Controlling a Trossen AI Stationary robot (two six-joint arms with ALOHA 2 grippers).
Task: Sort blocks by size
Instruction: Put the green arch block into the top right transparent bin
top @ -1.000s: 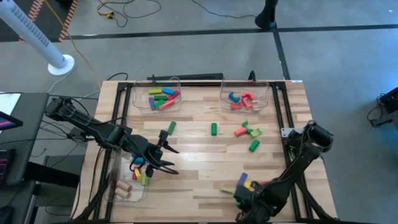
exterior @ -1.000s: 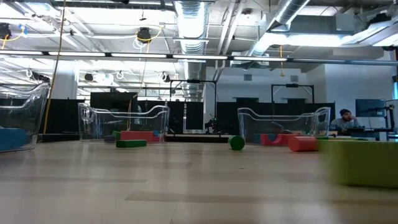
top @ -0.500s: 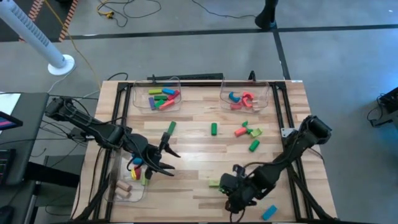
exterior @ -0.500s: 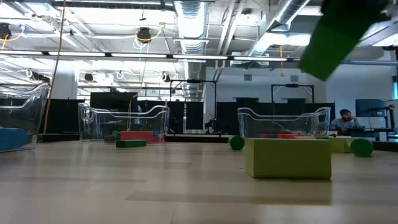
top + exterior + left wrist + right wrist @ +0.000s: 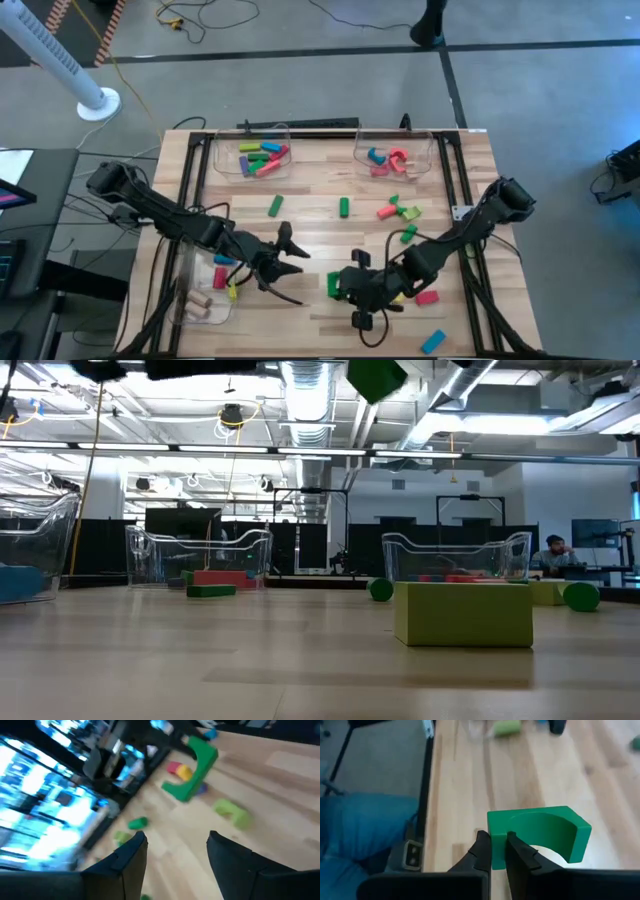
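Note:
My right gripper [image 5: 342,285] hangs above the table's near middle, shut on a green arch block [image 5: 540,835], which shows high up in the low view [image 5: 378,375]. My left gripper [image 5: 297,274] stands open just left of it, fingers [image 5: 131,854] apart with nothing between them, pointing at the arch [image 5: 196,766]. A yellow-green block [image 5: 463,615] lies flat on the table below. Loose blocks lie farther back: a green bar [image 5: 275,205], a green piece [image 5: 343,207], a red, green and yellow cluster [image 5: 400,210]. My right gripper pinches one leg of the arch [image 5: 498,842] between its two fingers [image 5: 482,851], at the arch's end. The fingers slant down from the table's right side. The arch is lifted clear of the table, its hollow side turned toward the gripper.
Two clear bins stand at the far edge, one with bars [image 5: 252,153], one with arches [image 5: 392,155]. A third bin [image 5: 205,290] sits at the near left. A pink block [image 5: 427,297] and a blue block [image 5: 432,341] lie near the front right.
My right gripper has risen from the near edge and gone toward the table's left and middle, rolling its wrist and lifting the green arch clear. My left gripper has moved toward the right, closer to the arch, rolling and sinking a little.

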